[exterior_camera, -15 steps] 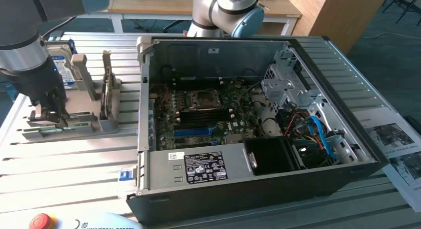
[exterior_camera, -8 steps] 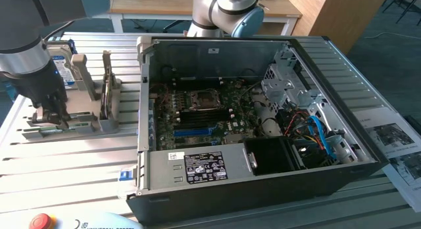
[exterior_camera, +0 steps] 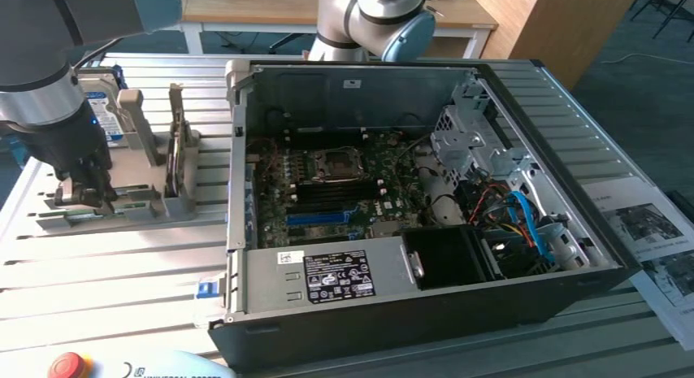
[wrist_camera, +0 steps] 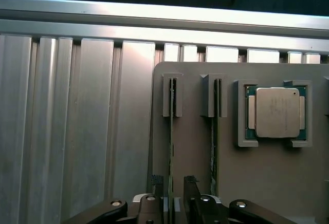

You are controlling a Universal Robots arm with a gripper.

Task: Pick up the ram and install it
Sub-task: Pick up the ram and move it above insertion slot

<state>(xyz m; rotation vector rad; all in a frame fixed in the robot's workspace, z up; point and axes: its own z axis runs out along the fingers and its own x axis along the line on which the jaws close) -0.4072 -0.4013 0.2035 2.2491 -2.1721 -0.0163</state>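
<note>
Two ram sticks stand on edge in slots of a grey holder (wrist_camera: 195,157): one ram (wrist_camera: 171,126) and a second one (wrist_camera: 214,131) beside it. My gripper (wrist_camera: 173,180) is open and low over the holder, its fingers (wrist_camera: 156,183) on either side of the first ram's thin green edge, with a gap showing on each side. In the exterior view the gripper (exterior_camera: 81,195) is down at the holder (exterior_camera: 141,203), at the exterior view's left of the open computer case (exterior_camera: 434,313). The motherboard (exterior_camera: 325,183) lies bare inside the case.
A square silver processor (wrist_camera: 276,112) sits in its own recess of the holder. A hard drive (exterior_camera: 103,110) stands at the holder's back. The ribbed aluminium table (wrist_camera: 77,131) surrounds it. A red stop button (exterior_camera: 67,366) and printed sheets (exterior_camera: 651,232) lie near the table's edges.
</note>
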